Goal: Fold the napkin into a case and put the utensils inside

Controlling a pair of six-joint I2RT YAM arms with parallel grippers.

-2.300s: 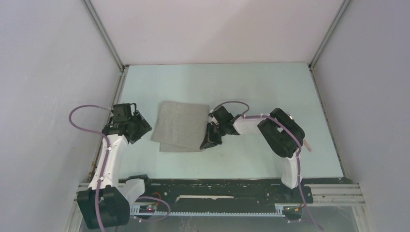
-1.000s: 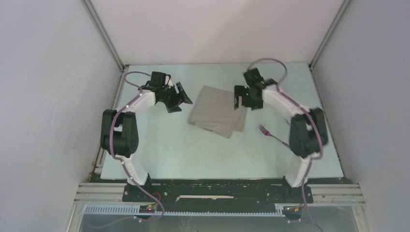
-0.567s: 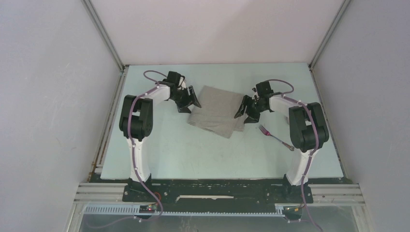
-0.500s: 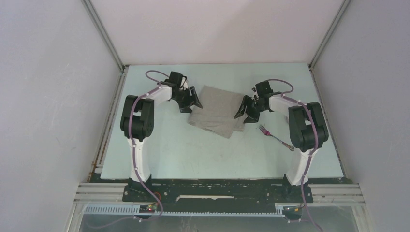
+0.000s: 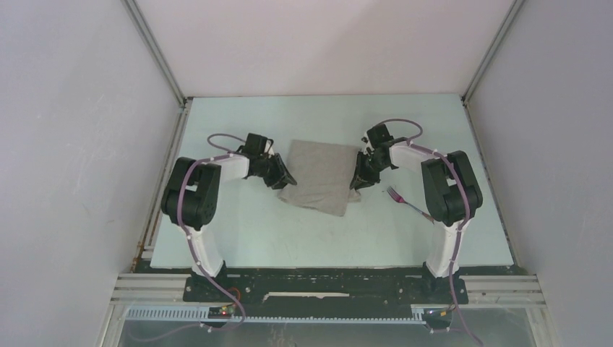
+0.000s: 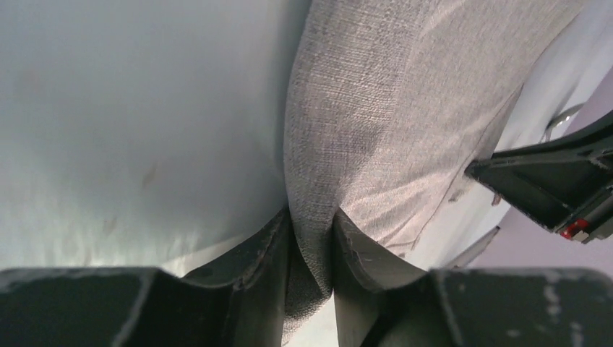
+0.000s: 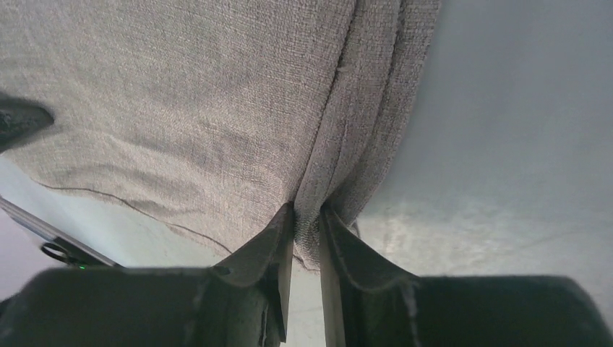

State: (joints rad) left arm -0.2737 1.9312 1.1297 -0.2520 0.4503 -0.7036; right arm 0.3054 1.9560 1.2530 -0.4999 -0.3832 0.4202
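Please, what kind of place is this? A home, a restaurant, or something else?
Probably a robot test cell in a lab: plain white panels enclose a pale table, and a left arm and a right arm are bolted at its near edge.

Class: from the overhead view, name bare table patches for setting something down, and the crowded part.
Free: the far strip between napkin and back wall; the wide near stretch between napkin and arm bases. Crowded: the middle band, where the left jaws and right jaws clamp the napkin's sides, fork by the right arm.
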